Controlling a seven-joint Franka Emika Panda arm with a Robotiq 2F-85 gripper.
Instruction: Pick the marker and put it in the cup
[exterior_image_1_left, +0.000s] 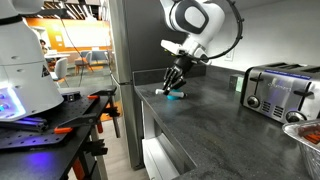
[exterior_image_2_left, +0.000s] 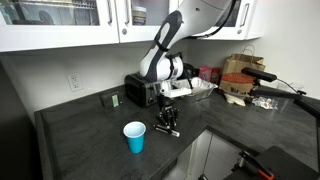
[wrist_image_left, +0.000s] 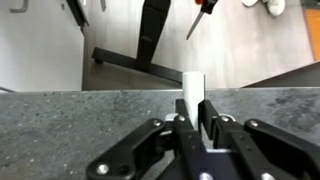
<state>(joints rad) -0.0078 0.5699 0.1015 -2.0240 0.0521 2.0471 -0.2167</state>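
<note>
White marker (wrist_image_left: 194, 88) roughly level between fingers (wrist_image_left: 184, 125), pinched both sides; teal cup (exterior_image_2_left: 134, 137) nearby, apart.

Wrist view: marker (wrist_image_left: 194, 86) lower end hidden between hand (wrist_image_left: 196, 113) fingers; exterior view: toaster (exterior_image_1_left: 283, 90) cropped by right edge.

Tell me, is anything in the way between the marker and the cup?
No, nothing I can see. In the wrist view the marker sits in the claw. In an exterior view only bare counter lies between the claw and the cup.
</note>
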